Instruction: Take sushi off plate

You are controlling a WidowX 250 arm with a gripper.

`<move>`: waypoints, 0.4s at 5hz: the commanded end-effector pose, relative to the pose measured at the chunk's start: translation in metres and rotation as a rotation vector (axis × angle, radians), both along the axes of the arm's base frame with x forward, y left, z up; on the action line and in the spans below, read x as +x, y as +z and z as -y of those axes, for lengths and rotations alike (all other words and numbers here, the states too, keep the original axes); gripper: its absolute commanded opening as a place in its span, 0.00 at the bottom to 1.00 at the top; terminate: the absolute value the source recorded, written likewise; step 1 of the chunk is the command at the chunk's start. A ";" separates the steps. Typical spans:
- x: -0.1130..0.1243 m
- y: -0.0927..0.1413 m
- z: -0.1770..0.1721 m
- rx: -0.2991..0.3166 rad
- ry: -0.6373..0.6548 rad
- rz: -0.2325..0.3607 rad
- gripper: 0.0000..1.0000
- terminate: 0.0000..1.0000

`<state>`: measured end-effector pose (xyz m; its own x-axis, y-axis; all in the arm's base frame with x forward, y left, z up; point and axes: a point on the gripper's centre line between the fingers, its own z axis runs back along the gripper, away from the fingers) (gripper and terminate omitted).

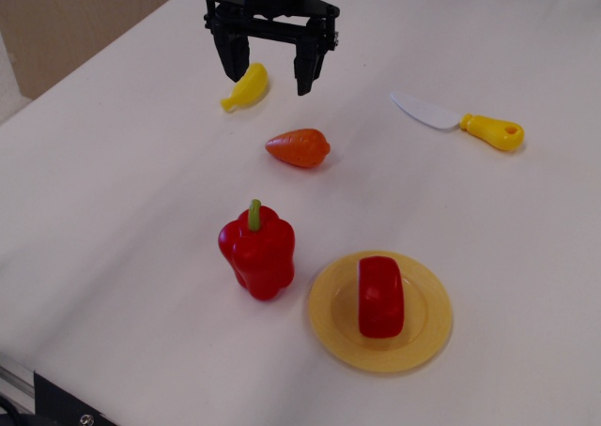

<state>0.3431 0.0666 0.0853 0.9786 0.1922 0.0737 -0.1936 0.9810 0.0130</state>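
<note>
White tabletop. Gripper [269, 72] hangs at twelve o'clock, fingers wide and empty. Sushi [380, 296] lies on the plate [331, 321] at five o'clock. Risk: descending arm clips the neighbouring pepper [257, 251], or the glossy block slips.

sushi [380, 297] on plate [329, 318], pepper [257, 251] left, carrot [299, 147] behind

Glossy plastic sushi [380, 297], smooth plastic plate [331, 313]

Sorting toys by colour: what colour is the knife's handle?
Yellow knife handle, white blade; the observation.image view.
</note>
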 end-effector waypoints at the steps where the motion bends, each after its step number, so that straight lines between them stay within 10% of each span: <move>1: 0.000 0.000 0.000 0.000 0.000 0.000 1.00 0.00; 2: -0.016 0.007 0.015 -0.031 -0.010 0.024 1.00 0.00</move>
<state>0.3188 0.0474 0.0693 0.9824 0.1857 0.0194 -0.1852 0.9824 -0.0246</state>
